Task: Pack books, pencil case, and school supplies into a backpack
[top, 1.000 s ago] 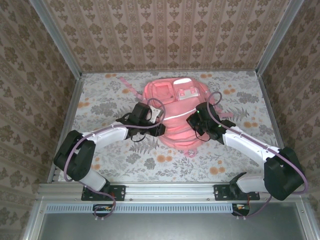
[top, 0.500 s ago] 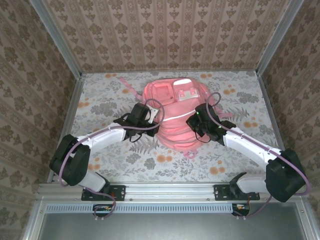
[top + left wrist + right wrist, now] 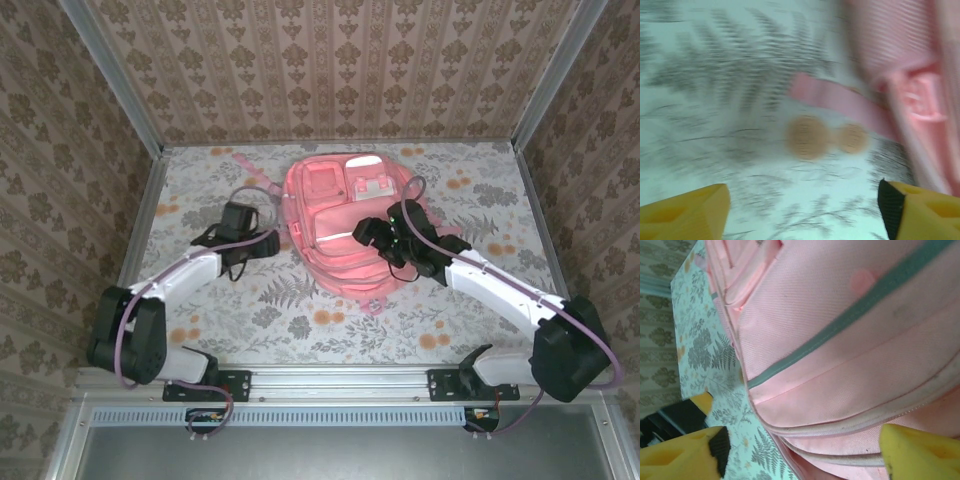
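backpack: pink, lying flat on worktop, centre-far, front pockets facing up. Pale reflective stripe runs across the front panel.
straps: one pink strap trails off the far-left corner onto the cloth, another sticks out at the near edge.
left claw: over bare worktop, just left of the backpack and not touching it. Fingers apart, nothing btwn them.
left wrist view: blurry. Yellow fingertips wide apart around the claw, floral cloth below. A pink strap lies on the cloth, backpack edge at right.
right claw: above the right-near part of the backpack's front. Fingers apart, not clamped on anything.
right wrist view: claw tips spread wide over the backpack fabric. Grey-green stripe runs diagonally across the panel, with zip seams near the tips. Contact w/ fabric: cant tell.
worktop: pale floral cloth, patterned walls on three sides.
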Motion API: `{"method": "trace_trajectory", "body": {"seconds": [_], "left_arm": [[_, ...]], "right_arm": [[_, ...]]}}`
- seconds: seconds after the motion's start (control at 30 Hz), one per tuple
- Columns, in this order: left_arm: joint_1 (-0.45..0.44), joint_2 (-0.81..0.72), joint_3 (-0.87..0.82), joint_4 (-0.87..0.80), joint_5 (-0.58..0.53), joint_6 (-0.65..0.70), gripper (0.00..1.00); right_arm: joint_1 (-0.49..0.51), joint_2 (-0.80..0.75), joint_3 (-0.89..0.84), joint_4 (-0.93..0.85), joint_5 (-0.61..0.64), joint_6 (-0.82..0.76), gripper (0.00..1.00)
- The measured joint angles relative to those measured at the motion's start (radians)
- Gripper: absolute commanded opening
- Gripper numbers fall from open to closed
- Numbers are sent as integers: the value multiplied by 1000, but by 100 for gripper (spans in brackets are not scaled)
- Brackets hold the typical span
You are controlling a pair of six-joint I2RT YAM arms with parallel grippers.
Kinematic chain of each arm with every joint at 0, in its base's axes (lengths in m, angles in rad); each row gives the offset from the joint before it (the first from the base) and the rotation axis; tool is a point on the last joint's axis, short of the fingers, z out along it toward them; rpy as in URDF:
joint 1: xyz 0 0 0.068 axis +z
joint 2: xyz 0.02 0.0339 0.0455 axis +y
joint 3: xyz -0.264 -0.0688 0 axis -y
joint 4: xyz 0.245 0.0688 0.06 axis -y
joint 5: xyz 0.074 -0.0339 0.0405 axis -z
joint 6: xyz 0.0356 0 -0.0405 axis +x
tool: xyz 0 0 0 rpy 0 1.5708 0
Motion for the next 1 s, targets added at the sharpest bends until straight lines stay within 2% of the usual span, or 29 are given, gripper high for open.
{"method": "trace_trajectory", "body": {"seconds": [0.2, 0.43, 0.63, 0.8, 1.0], "left_arm": [[175, -41, -2, -133, -142, -107, 92], [404, -17, -14, -194, -154, -189, 94], [470, 40, -24, -193, -142, -227, 94], [484, 127, -14, -194, -137, -223, 94], [495, 151, 7, -184, -88, -216, 93]], "right_arm": [[-2, -47, 58, -53, 39, -126, 92], [-2, -13, 96, -70, 37, -177, 93], [0, 47, 143, -72, 22, -190, 93], [8, 58, 148, -71, 13, -188, 92], [12, 58, 148, -72, 5, -186, 92]]}}
